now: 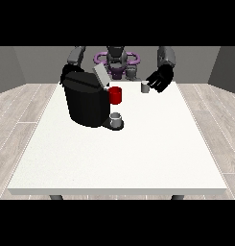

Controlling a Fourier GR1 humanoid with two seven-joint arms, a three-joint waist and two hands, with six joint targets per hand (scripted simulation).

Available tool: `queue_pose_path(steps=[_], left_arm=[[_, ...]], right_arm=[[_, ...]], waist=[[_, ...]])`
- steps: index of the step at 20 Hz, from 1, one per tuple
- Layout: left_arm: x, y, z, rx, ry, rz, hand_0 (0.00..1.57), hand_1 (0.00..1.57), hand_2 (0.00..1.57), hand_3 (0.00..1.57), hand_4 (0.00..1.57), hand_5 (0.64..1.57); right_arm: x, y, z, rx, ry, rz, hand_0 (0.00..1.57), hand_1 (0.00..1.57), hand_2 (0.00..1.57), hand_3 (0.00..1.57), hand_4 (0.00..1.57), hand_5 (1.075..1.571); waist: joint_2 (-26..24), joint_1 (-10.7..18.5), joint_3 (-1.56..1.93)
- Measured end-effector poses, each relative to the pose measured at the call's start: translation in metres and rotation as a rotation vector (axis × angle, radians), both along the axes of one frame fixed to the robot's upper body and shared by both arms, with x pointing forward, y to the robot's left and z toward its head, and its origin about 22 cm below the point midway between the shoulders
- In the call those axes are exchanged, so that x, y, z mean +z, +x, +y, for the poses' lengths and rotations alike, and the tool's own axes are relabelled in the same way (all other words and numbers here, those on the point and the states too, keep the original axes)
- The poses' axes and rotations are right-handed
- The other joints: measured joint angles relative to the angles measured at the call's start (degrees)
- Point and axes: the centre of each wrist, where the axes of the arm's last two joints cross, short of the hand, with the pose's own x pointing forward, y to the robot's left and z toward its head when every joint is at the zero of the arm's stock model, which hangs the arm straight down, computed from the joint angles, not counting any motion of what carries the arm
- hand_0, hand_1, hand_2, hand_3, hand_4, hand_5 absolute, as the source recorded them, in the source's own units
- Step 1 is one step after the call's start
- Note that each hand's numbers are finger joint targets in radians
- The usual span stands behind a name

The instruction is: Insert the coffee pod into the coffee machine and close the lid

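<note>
The black coffee machine (85, 103) stands on the table's left half, its grey lid (100, 74) tilted up and open. A red pod holder (115, 95) sticks out at its upper right. Below that, a grey cup (116, 119) sits on the machine's drip tray. The small grey coffee pod (145, 87) is near the table's far edge, right of the machine. The hand at the view's right (159, 79) has its fingers curled against the pod's right side. The hand at the view's left (66, 72) is mostly hidden behind the machine's top left corner.
The white table (119, 158) stretches wide toward the camera in front of the machine. The robot's torso (116, 60) is behind the far edge. Wooden floor surrounds the table.
</note>
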Motion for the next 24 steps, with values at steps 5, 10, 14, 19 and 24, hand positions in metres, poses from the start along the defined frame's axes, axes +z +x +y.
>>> queue_pose_path(steps=[5,10,14,19,24], left_arm=[[0.025,0.01,-0.013,0.003,-0.005,-0.017,1.01,1.01,1.2,1.22,0.54,1.571],[0.068,0.02,-0.015,0.038,-0.022,-0.073,1.21,1.21,1.25,1.2,0.51,1.571],[0.093,0.025,-0.015,0.069,-0.049,-0.111,1.28,1.28,1.33,1.27,0.48,1.571],[0.111,0.028,-0.025,0.059,-0.046,-0.145,1.28,1.28,1.33,1.26,0.52,1.571],[0.122,0.029,-0.026,0.075,-0.037,-0.173,1.28,1.28,1.3,1.24,0.49,1.571]], right_arm=[[0.001,0.002,0.006,0.021,0.006,-0.01,0.0,0.0,0.0,0.0,0.5,1.571],[0.016,0.009,0.015,0.049,0.002,-0.047,0.0,0.0,0.0,0.0,0.51,1.571],[0.032,0.014,0.025,0.072,-0.008,-0.076,0.0,0.0,0.0,0.0,0.51,1.571],[0.036,0.015,0.027,0.059,-0.014,-0.095,0.0,0.0,0.0,0.0,0.54,1.571],[0.044,0.017,0.026,0.058,-0.029,-0.126,0.0,0.0,0.0,0.0,0.48,1.571]], waist=[[-0.39,-1.55,-0.01],[1.11,-4.01,-0.01],[2.69,-6.17,-0.03],[3.97,-7.06,-0.02],[5.82,-8.3,-0.02]])
